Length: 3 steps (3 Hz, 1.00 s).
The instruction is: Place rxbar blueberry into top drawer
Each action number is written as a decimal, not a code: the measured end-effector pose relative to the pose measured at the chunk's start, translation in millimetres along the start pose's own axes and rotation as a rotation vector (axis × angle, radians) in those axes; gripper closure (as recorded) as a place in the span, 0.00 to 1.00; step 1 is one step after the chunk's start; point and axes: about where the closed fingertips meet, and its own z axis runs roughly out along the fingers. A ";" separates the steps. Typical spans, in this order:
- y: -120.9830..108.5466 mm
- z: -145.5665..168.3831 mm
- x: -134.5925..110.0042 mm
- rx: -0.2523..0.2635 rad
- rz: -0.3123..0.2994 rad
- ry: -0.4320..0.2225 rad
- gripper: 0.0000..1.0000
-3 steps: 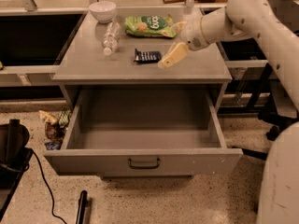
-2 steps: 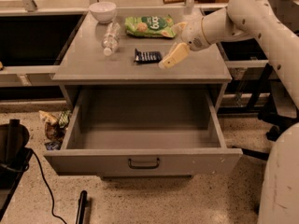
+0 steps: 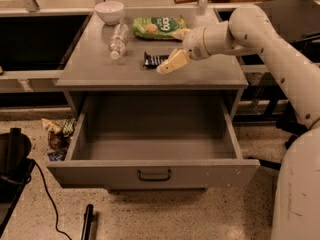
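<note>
Camera view: gripper (image 3: pixel 169 65) is low over the cabinet top (image 3: pixel 210 76), at the right end of the rxbar blueberry (image 3: pixel 152 59); can't tell if it's open or closed. Bar lies flat on the top. Top drawer (image 3: pixel 100 173) is pulled out. Green chip bag (image 3: pixel 159 26), bottle (image 3: pixel 118 40) and bowl (image 3: pixel 109 11) sit behind. Label text unreadable.

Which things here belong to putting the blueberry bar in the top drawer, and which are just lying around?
For the job:
rxbar blueberry, lying on the cabinet top
top drawer, pulled open
gripper, just right of the bar

Lying about:
white bowl
water bottle
green chip bag
</note>
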 end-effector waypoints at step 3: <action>-5.7 55.6 15.0 0.004 0.104 -0.009 0.00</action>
